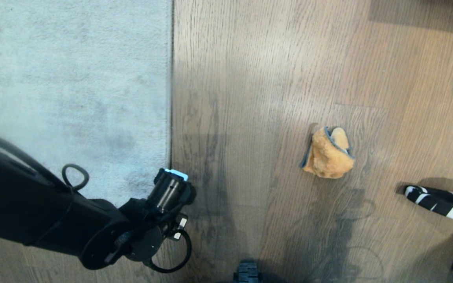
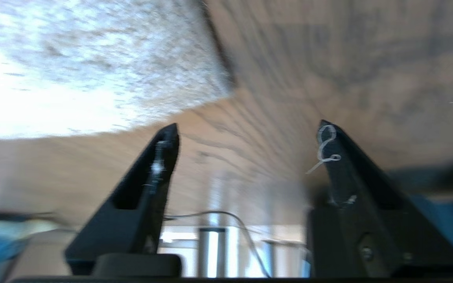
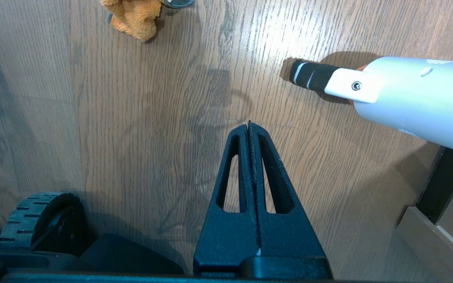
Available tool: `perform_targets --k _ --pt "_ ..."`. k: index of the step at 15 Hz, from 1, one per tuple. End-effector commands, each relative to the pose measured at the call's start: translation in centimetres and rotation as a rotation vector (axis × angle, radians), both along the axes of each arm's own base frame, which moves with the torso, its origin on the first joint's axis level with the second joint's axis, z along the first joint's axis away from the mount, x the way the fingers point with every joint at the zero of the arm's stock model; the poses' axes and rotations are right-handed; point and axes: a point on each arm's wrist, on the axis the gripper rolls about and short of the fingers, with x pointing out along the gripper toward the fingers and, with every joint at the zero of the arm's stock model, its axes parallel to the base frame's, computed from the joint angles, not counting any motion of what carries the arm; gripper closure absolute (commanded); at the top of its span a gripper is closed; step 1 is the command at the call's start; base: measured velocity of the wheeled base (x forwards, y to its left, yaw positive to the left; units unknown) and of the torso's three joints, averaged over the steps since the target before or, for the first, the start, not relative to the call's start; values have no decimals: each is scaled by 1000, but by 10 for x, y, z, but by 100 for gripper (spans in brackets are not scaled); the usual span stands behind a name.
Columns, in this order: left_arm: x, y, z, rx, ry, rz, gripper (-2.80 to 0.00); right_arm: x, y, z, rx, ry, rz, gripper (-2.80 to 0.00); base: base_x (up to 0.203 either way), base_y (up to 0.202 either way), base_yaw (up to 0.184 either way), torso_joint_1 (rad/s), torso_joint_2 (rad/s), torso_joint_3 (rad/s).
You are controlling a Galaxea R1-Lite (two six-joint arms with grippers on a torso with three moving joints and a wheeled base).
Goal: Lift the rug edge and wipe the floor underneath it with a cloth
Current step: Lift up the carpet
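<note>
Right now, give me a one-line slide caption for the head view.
Left arm low by the rug edge, which lies flat; orange cloth crumpled on the bare floor to its right.

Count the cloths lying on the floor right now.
1. The orange cloth lies crumpled on the bare floor, right of the rug edge and apart from it. No other cloth shows; anything outside the views can't be ruled out.
</note>
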Motion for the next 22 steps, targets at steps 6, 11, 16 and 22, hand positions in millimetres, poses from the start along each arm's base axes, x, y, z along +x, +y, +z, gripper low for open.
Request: perform_targets --k 6,11,16,22 --pt "-1 -12 4 167 18 25 -280 0 0 0 0 -1 0 0 0 0 0 0 0 0" --pt "-3 -15 2 234 44 26 -280 0 0 0 0 -1 0 0 0 0 0 0 0 0" --pt "-5 -12 -1 326 46 34 -280 0 0 0 0 -1 0 0 0 0 0 0 0 0" --pt "-6 -11 -5 402 25 72 -280 0 0 0 0 -1 0 0 0 0 0 0 0 0"
